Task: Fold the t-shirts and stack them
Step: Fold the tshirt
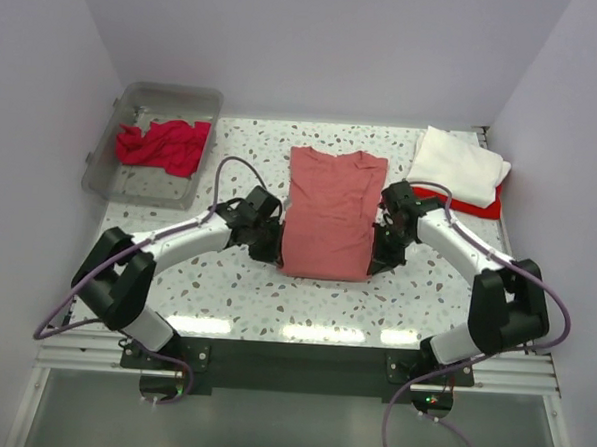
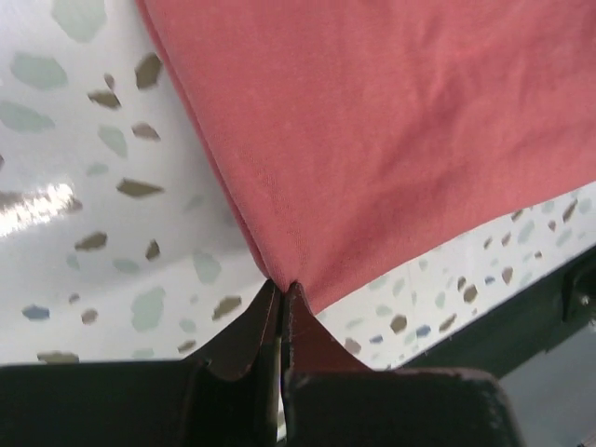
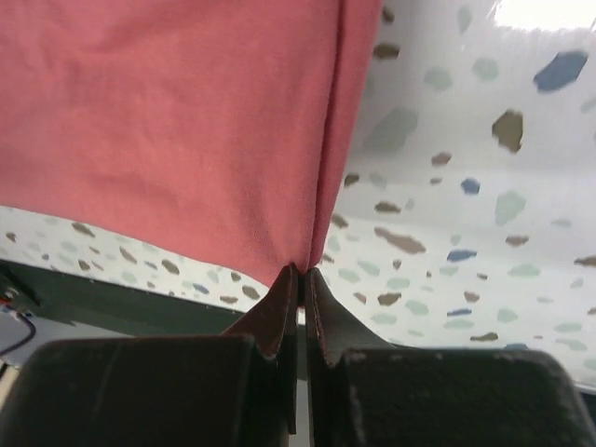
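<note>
While coral shirt (image 1: 327, 215) lies folded, clear bin (image 1: 171, 99) holds crimson shirt (image 1: 162, 144).

The large faded coral-red cloth t-shirt (image 1: 327, 213) is running off the top edge of both wrist views, its near corner tips vanishing between the pressed-together black left fingers (image 2: 244, 337) and black right fingers (image 3: 337, 326). From above, those fingers are showing too dark and small to tell from their wrists. A folded white t-shirt (image 1: 460, 162) is covering most of a bright red t-shirt (image 1: 477, 206), leaving only a strip. The crimson t-shirt (image 1: 162, 144) is lying bunched in the clear plastic bin (image 1: 200, 100), sleeves and collar unreadable.
</note>
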`<state>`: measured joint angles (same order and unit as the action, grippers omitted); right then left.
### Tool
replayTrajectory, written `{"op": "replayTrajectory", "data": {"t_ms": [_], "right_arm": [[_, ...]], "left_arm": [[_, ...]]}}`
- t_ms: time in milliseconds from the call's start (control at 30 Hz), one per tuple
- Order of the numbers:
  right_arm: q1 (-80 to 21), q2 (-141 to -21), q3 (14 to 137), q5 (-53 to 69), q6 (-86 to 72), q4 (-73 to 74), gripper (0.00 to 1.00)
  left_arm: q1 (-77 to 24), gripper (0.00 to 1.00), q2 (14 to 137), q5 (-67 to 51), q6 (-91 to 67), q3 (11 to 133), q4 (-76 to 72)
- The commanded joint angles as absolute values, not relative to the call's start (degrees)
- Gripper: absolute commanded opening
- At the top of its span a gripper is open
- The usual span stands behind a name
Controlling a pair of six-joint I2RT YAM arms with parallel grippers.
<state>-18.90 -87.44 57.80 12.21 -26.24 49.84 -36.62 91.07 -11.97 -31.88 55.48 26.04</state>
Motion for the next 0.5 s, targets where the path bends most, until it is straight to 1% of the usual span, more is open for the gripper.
{"op": "replayTrajectory", "data": {"t_ms": [0,133,267,467], "right_arm": [[-22.1,-81.3,57.7,13.5,-26.6,59.0,0.00],[-25.6,-75.7,58.3,13.5,-30.8,63.0,0.00],[-26.5,-69.6,60.5,13.8,-34.2,68.9,0.00],[-26.6,-65.7,66.3,13.6,-36.0,76.8,0.00]], "left_arm": [[-37.6,0.00,83.6,-14.6,-33.0,54.8,34.3],[-38.0,0.00,78.0,-15.9,-38.0,56.6,38.8],[-38.3,0.00,74.3,-17.8,-41.1,58.3,42.0],[-38.8,0.00,70.1,-18.7,-44.5,62.4,47.5]]}}
